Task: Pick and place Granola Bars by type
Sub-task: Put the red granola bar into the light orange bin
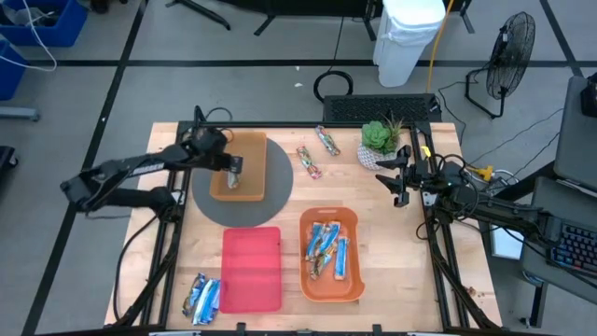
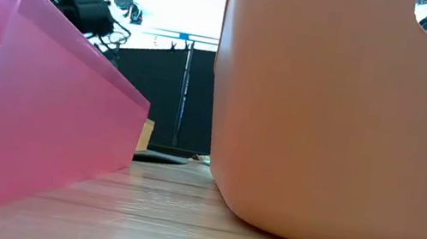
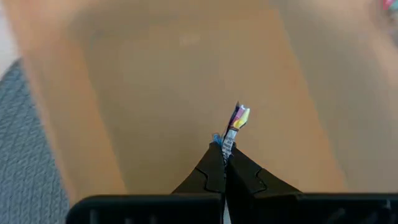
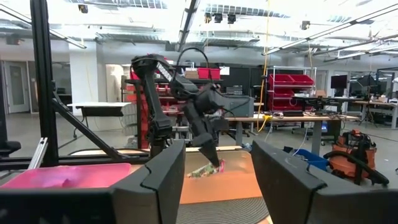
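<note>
The left gripper (image 1: 234, 175) is pinched tight on the end of one bar (image 3: 237, 121), its two dark fingers (image 3: 211, 171) pressed together with only the wrapper's crimped end — yellow, purple and silver — sticking out past the tips. It hangs over the tan tray (image 1: 250, 149), which sits on a grey round mat (image 1: 210, 203) at the table's far left. In the right wrist view the same bar (image 4: 208, 168) dangles from the left gripper (image 4: 216, 163) just above that tray (image 4: 217, 186).

The right gripper (image 1: 401, 179) waits at the far right of the table (image 1: 401, 271), just near of a potted plant (image 1: 381, 137). Its fingers (image 4: 158, 180) stand well apart and hold nothing.

Two more bars (image 1: 318, 151) lie loose on the bare wood between the tan tray and the plant, well apart from both grippers. The orange tray (image 1: 351, 219) at near centre-right holds a heap of blue and brownish bars (image 1: 327, 252). The red tray (image 1: 250, 271) to its left shows no bars inside. A small cluster of silvery-blue bars (image 1: 203, 299) lies on the table just left of the red tray's near end — touching or almost touching it.

In the low view the walls of the red tray (image 2: 20, 131) and the orange tray (image 2: 353, 117) fill most of the frame.
</note>
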### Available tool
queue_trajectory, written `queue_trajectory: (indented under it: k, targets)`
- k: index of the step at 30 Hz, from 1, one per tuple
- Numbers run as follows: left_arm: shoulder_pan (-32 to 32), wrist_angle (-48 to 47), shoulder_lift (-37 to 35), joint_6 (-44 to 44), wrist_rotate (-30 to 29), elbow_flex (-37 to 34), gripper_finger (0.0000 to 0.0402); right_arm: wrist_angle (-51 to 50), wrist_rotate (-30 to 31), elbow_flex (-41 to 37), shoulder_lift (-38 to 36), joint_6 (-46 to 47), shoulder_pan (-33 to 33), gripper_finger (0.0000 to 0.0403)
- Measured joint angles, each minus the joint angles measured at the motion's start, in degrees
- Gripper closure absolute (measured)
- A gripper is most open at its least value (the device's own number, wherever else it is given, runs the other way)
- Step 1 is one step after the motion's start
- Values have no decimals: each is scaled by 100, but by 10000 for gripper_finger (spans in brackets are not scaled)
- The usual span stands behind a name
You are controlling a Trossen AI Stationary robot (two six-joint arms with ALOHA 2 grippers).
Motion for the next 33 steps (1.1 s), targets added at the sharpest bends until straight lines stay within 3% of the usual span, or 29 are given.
queue_trajectory:
  k: [7,16,23,27,33]
  targets:
    - [0,89,484,96,35,101,389,0,0,0,0,0,0,226]
    - [-11,220,464,239,90,101,297,1,0,0,0,0,0,223]
    - [-11,663,185,415,993,234,237,1,0,0,0,0,0,226]
    - [-102,1218,99,544,1514,890,226,2,0,0,0,0,0,223]
    - [-609,940,730,1556,1104,2728,236,0,0,-1,0,0,0,226]
